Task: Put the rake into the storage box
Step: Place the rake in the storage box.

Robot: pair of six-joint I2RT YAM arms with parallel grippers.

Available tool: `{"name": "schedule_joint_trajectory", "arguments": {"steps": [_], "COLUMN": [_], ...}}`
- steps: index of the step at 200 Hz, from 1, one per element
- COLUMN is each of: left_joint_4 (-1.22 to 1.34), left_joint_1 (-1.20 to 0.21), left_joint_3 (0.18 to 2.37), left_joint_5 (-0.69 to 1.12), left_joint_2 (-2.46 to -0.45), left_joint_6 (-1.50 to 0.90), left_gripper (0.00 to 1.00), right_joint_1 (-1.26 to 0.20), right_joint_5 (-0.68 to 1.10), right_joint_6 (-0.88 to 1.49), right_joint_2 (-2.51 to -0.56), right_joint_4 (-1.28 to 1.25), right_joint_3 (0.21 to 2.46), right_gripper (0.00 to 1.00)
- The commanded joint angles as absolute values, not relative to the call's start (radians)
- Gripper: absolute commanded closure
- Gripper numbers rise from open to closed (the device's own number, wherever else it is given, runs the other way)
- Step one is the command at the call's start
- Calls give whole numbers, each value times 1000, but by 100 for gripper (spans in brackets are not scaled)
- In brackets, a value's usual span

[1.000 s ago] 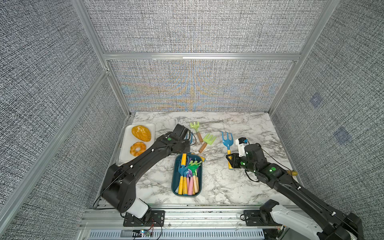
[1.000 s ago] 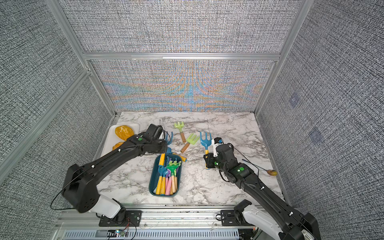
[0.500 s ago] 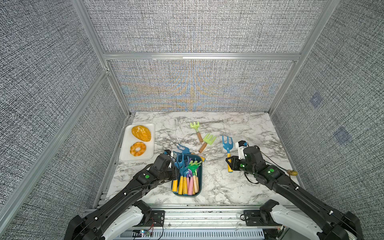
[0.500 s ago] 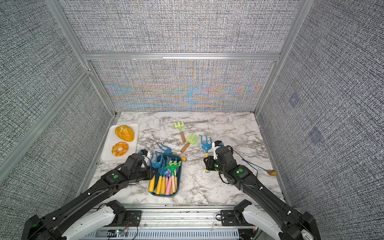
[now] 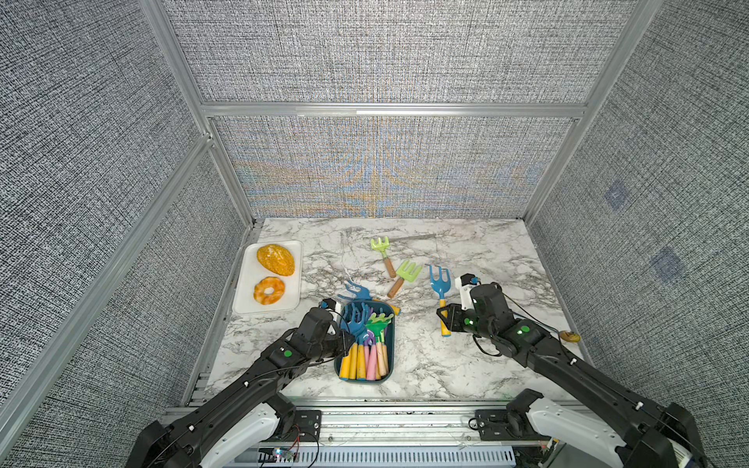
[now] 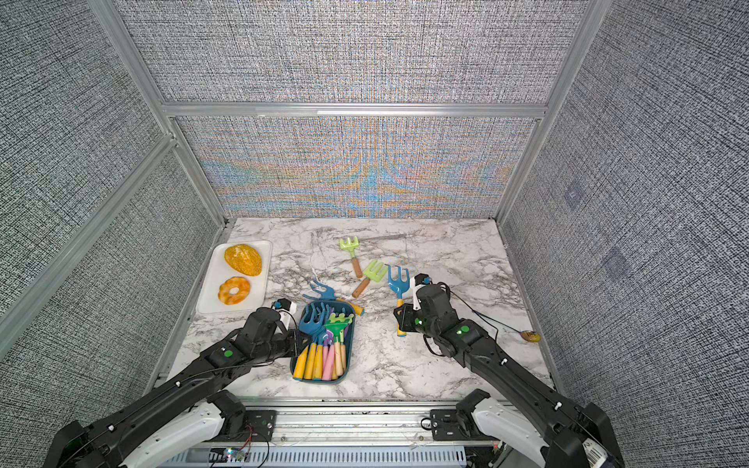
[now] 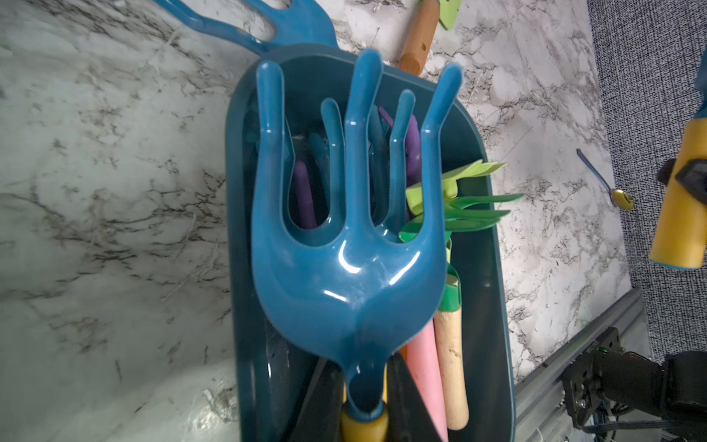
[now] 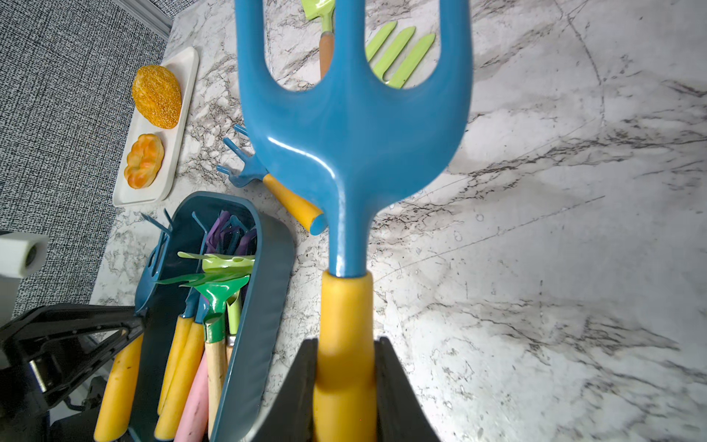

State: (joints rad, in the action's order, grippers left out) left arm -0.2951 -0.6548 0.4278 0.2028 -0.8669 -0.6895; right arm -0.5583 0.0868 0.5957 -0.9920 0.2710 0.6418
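Left end effector (image 7: 363,386): I find it clamped narrowly on the yellow handle of the dark blue rake (image 7: 352,268). The rake's head lies over the storage box (image 7: 493,306), tines toward the far wall. From the wrist view I cannot confirm whether the head rests on the tools beneath or hangs just above them.

Storage box (image 5: 364,379): it stands at the 6 o'clock edge of the surface (image 5: 466,364). It holds a pile of rakes, heads at 12 o'clock and handles at 6 o'clock.

Right end effector (image 8: 344,367): I find it closed on the yellow handle of the light blue rake (image 8: 352,134). In a top view this rake (image 5: 439,279) is at 3 o'clock from the box and well apart from it, tines pointing to 12 o'clock.

Loose items: another blue rake (image 5: 356,291) lies just beyond the box at 12 o'clock. Two green rakes (image 5: 408,272) lie at 1 o'clock from the box.

White tray (image 5: 243,300): it is at 10 o'clock from the box and carries a bread roll (image 5: 275,259) and a doughnut (image 5: 269,290).
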Motion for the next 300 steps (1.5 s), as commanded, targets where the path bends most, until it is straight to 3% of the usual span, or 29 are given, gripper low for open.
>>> {"name": "schedule_joint_trajectory", "arguments": {"steps": [1, 139, 156, 180, 200, 231, 300], "left_joint_4": [-235, -200, -215, -244, -286, -367, -558], "left_joint_1": [-657, -657, -656, -656, -657, -656, -644], "left_joint_3": [417, 449, 451, 451, 461, 489, 539], "left_joint_5": [208, 158, 160, 141, 118, 65, -271], "left_joint_2": [-876, -990, -990, -962, -925, -862, -720], "left_joint_6": [-682, -667, -669, -673, -678, -687, -773], "left_gripper": [100, 100, 90, 56, 39, 30, 6], "right_joint_1": [-561, -580, -604, -683, -771, -918, -1229], "right_joint_5": [93, 110, 111, 87, 52, -24, -225], "right_joint_6": [599, 604, 615, 657, 708, 798, 972], "right_joint_2": [-1000, -1002, -997, -989, -988, -1003, -1207], "right_joint_4": [226, 213, 217, 217, 214, 207, 188], "right_joint_3": [646, 642, 649, 659, 663, 680, 794], "right_gripper": [100, 100, 100, 100, 100, 100, 100]}}
